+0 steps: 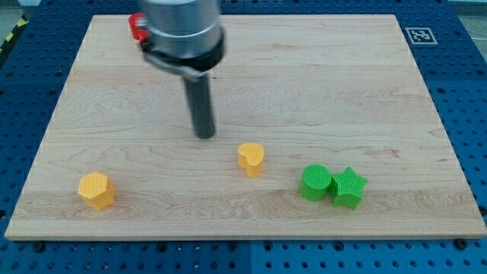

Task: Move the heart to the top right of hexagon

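A yellow heart block point(251, 159) lies on the wooden board point(319, 84) near the view's bottom centre. A yellow hexagon block point(96, 190) lies at the view's bottom left, well apart from the heart. My tip point(205, 135) is above and to the left of the heart, a short gap away, not touching it. The hexagon is far down and left of the tip.
A green cylinder point(314, 183) and a green star point(349, 188) touch each other at the view's bottom right. A red block point(136, 27) is partly hidden behind the arm at the view's top left. A marker tag point(419, 35) sits off the board's top right corner.
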Available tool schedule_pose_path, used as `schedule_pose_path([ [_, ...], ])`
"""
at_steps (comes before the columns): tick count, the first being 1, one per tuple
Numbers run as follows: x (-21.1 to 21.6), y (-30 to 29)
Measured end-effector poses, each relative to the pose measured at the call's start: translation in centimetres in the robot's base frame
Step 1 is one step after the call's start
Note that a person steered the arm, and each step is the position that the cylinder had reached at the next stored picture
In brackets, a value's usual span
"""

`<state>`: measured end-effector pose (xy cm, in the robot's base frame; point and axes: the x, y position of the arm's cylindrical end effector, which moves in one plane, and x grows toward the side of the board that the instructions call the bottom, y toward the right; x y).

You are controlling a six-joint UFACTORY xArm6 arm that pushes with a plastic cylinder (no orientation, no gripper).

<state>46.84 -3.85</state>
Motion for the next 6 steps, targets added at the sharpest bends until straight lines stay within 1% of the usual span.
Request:
schedule_pose_path([
  [1,-0.1,8.9],
  [2,3.5,14.9],
  [3,7.7,13.6],
  [5,8.0,-0.7],
  [6,8.0,0.0],
])
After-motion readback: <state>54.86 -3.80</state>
